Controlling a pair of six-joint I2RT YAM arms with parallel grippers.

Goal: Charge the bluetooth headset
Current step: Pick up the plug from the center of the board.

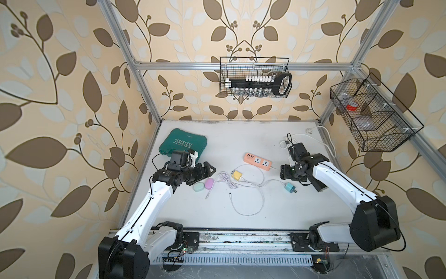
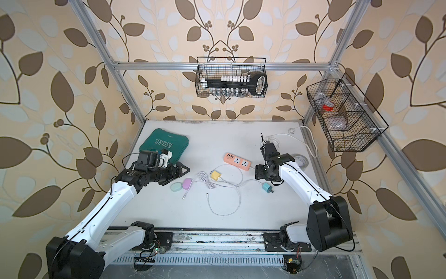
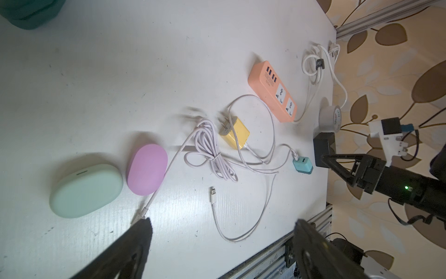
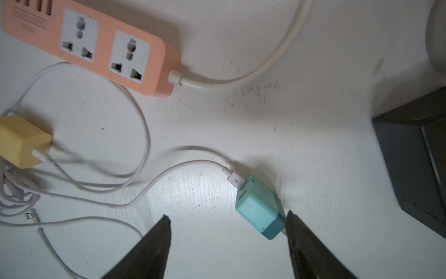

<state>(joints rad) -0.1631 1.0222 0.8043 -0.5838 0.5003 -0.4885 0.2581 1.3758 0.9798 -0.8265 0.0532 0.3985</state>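
On a white worktop [image 1: 241, 137], two smooth oval headset cases, a mint case [image 1: 199, 186] and a pink case [image 1: 209, 182], are laid side by side, left of the one orange power strip [image 1: 258, 161]. Two plugs are counted: a yellow charger [image 1: 237, 175] and a teal charger [image 1: 289, 187]. The left jaws are spread wide and empty; the right jaws are parted, still clear of the teal charger.

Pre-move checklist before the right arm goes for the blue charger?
1. Right pincer open: ok.
2. Blue charger inside its gap: not yet, it lies on the table, lower than the raised fingers.
3. Cable plug seated in the blue charger: ok.
4. Power strip sockets free: ok, both empty.
5. Left pincer open and holding nothing: ok.
6. Charging port on the pink case or mint case: cannot tell, none clearly visible.
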